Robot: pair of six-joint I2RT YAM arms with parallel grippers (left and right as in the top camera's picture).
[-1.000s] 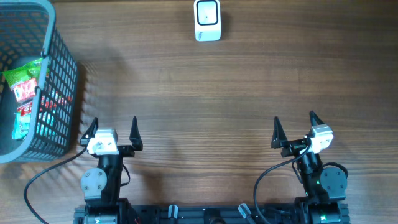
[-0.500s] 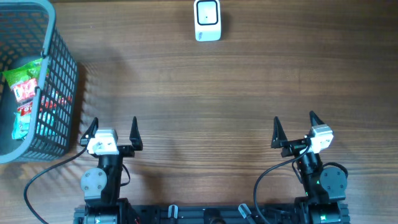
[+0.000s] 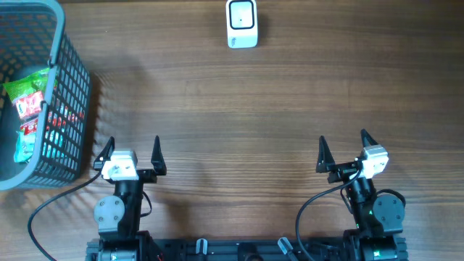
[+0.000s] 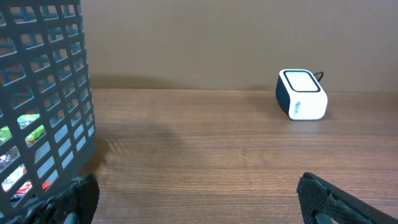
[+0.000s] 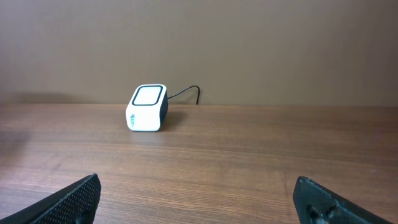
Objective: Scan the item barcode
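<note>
- Left jaws and right jaws both stand wide, holding nothing, at the near edge of our desk [image 3: 217, 109].
- We judge the task not begun: no item is lifted, nothing faces the scanner [image 3: 241, 23]; picking, presenting and scanning all remain.
- We count one basket [image 3: 72, 109], far left; one scanner, far centre; at least two packets [image 3: 29, 90] inside the basket.

Basket [image 3: 72, 109] left, maybe three packets [image 3: 27, 93] inside
</note>
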